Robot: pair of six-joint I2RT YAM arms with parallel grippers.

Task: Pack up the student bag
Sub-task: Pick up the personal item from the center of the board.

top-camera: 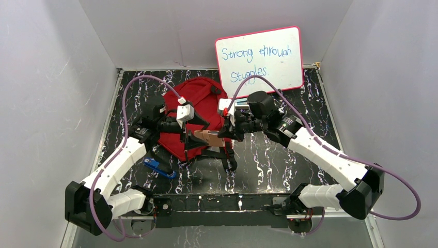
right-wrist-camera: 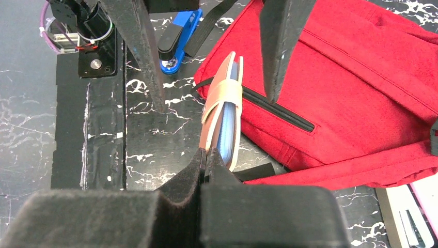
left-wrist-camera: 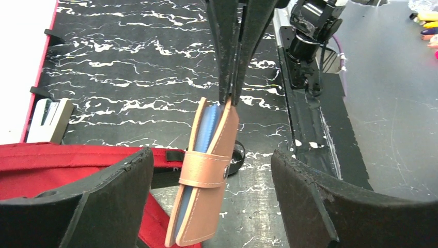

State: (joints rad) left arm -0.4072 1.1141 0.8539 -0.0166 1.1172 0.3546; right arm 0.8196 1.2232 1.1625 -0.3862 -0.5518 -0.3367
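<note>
Showing the scene from the top external camera first: the red student bag (top-camera: pixel 199 98) lies on the black marbled table (top-camera: pixel 289 165), left of centre, in front of a pink-framed whiteboard (top-camera: pixel 260 59) that leans on the back wall. Both arms meet over the bag's near right edge, where a tan wallet (top-camera: pixel 209 137) hangs between the left gripper (top-camera: pixel 198 136) and the right gripper (top-camera: pixel 225 135). A small blue tool (top-camera: pixel 159 168) lies on the table just beside the left forearm. Left wrist view: the left gripper's two padded fingers (left-wrist-camera: pixel 103 201) stand wide apart, released, one on each side of the wallet and touching neither face. The right gripper's fingers come down from above, clenched on the wallet's upper edge. The wallet is closed by a snap strap, with blue showing between its covers; red bag fabric fills the lower left corner. Right wrist view: the right gripper's jaws are pressed together on the wallet's near edge, grasping it over the bag's edge near a closed black zipper (right-wrist-camera: pixel 279 111). The left gripper's spread fingers flank the wallet without contact.
</note>
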